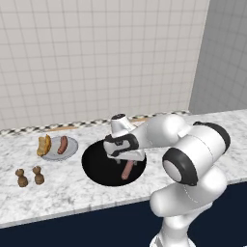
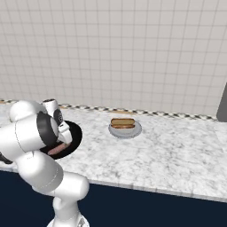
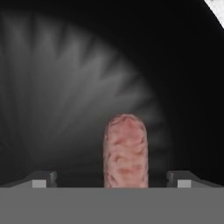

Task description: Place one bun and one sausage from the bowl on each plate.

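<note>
The black bowl [image 1: 99, 166] sits on the marble counter with one pink sausage [image 1: 127, 170] lying in it. My gripper [image 1: 126, 162] hangs low over the bowl, open, straddling that sausage. In the hand view the sausage [image 3: 125, 151] lies between the two fingertips [image 3: 41, 179], with the bowl's dark inside [image 3: 65, 87] behind it. Left of the bowl, a grey plate [image 1: 71, 149] holds a bun [image 1: 44, 144] and a sausage [image 1: 62, 144]. To the bowl's right, a second plate [image 2: 133, 132] carries a bun [image 2: 123, 123]. The bowl [image 2: 73, 133] and its sausage [image 2: 57, 150] are partly hidden by my arm.
Two small brown shakers [image 1: 30, 177] stand near the counter's front left. A tiled wall runs behind the counter, and its front edge [image 1: 96, 205] drops off just in front of the bowl. Bare marble stretches to the right of the second plate [image 2: 186, 150].
</note>
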Motion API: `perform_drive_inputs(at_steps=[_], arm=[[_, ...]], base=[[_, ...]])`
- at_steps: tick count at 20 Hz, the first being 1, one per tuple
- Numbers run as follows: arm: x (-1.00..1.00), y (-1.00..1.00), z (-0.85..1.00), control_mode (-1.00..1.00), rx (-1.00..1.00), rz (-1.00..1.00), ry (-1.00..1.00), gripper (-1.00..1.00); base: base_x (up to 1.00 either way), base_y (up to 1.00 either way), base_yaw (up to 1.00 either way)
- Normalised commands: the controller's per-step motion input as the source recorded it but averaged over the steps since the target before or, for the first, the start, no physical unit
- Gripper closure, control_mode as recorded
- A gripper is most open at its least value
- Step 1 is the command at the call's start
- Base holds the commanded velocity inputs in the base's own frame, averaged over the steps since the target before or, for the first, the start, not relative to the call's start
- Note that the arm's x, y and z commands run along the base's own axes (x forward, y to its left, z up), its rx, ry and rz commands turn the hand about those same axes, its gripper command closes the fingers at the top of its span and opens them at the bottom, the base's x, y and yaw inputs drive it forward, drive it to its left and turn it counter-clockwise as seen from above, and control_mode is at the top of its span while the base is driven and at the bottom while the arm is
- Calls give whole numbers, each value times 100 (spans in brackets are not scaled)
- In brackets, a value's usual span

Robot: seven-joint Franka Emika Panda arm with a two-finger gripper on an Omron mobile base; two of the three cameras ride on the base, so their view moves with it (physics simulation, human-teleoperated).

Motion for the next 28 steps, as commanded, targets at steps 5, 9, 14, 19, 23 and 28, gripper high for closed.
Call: perform_drive_inputs(at_steps=[5, 9, 14, 19, 23, 28], arm=[[0, 0, -10, -100, 0, 0, 0, -100], [0, 0, -10, -100, 0, 0, 0, -100], [0, -1, -7, -100, 0, 0, 0, 100], [0, 0, -1, -100, 0, 0, 0, 100], [0, 0, 0, -100, 0, 0, 0, 100], [-18, 0, 39, -100, 0, -2, -2, 100]], base=[[0, 0, 0], [0, 0, 0], [0, 0, 0], [0, 0, 0], [0, 0, 0], [0, 0, 0]])
